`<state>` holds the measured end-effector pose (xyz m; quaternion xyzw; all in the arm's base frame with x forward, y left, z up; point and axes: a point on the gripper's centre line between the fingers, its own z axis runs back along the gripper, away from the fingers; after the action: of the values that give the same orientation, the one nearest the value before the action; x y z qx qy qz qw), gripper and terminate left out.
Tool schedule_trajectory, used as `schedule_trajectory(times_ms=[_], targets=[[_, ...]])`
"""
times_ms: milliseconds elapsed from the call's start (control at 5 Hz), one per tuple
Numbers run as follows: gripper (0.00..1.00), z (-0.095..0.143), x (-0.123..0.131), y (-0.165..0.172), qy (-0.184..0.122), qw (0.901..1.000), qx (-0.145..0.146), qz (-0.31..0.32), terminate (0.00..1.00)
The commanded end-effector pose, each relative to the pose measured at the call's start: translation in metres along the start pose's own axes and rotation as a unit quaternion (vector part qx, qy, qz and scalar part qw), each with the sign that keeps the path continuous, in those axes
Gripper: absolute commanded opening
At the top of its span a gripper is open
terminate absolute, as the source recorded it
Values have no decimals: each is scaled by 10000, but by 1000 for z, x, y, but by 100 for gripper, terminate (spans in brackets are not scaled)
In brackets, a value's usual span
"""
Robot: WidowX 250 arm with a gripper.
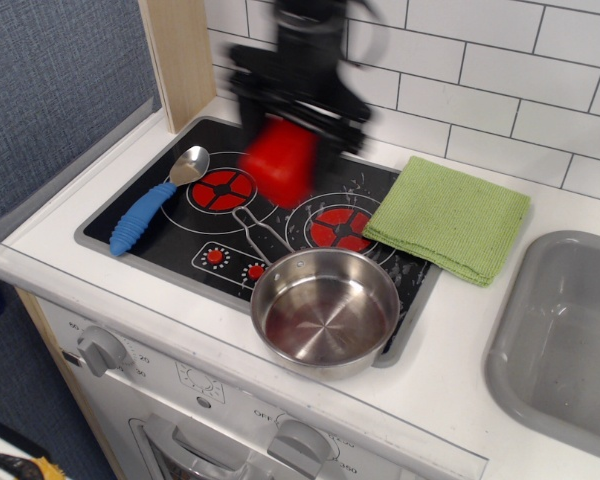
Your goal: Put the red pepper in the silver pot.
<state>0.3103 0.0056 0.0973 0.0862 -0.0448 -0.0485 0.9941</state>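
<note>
The red pepper (280, 163) is held in my gripper (285, 150), blurred by motion, in the air above the middle of the black stove top. The gripper is shut on it and the black arm rises behind it toward the tiled wall. The silver pot (325, 311) stands empty at the stove's front edge, below and a little right of the pepper, its thin handle (255, 230) pointing back left. The pepper is apart from the pot and well above it.
A blue-handled spoon (147, 208) lies on the stove's left side. A folded green cloth (450, 217) lies at the right of the stove. A grey sink basin (565, 335) is at far right. A wooden post (180, 55) stands at back left.
</note>
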Motion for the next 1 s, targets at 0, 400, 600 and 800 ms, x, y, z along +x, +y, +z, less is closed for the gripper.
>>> schedule_trajectory(times_ms=[0, 400, 600, 800], targets=[[0, 0, -3, -54, -14, 9984, -251, -506, 0], [0, -7, -16, -62, 449, 9974, -293, -485, 0], [0, -9, -26, -62, 647, 9966, -318, -403, 0], [0, -12, -35, -64, 789, 9954, -340, -428, 0]])
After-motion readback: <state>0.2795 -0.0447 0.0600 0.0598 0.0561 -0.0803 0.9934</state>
